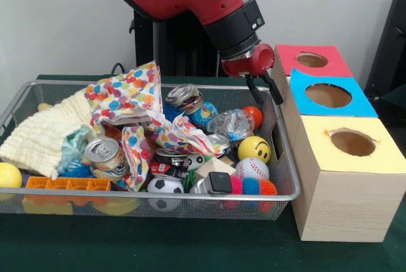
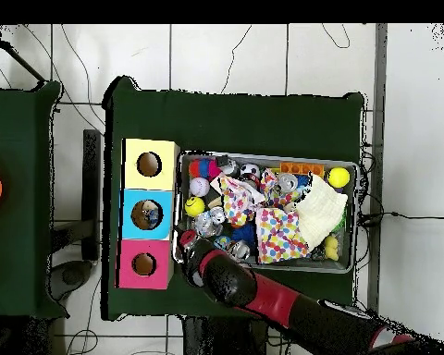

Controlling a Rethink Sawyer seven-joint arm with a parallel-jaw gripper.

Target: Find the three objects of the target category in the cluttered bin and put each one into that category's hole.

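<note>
A wire bin (image 1: 146, 194) holds mixed clutter. At its right end lie a yellow smiley ball (image 1: 254, 148), a baseball (image 1: 252, 168), an orange ball (image 1: 254, 115) and a spiky pink-and-blue ball (image 1: 254, 187). A soccer ball (image 1: 165, 185) rests at the front rim. Drink cans (image 1: 104, 155) (image 1: 184, 97) sit among polka-dot paper (image 1: 127, 93). My gripper (image 1: 267, 96) hangs open and empty over the bin's far right corner, beside the red box (image 1: 287, 53). Seen from above, the gripper (image 2: 184, 238) is at the bin's edge between the blue box (image 2: 129, 214) and the pink box (image 2: 126, 264).
Three boxes with round holes stand in a row beside the bin: red, blue (image 1: 361, 104) and yellow (image 1: 390, 158). A white cloth (image 1: 44, 136), an orange block (image 1: 66, 183) and a yellow ball (image 1: 7, 175) fill the bin's left end. Something small shows inside the blue hole (image 2: 150, 216).
</note>
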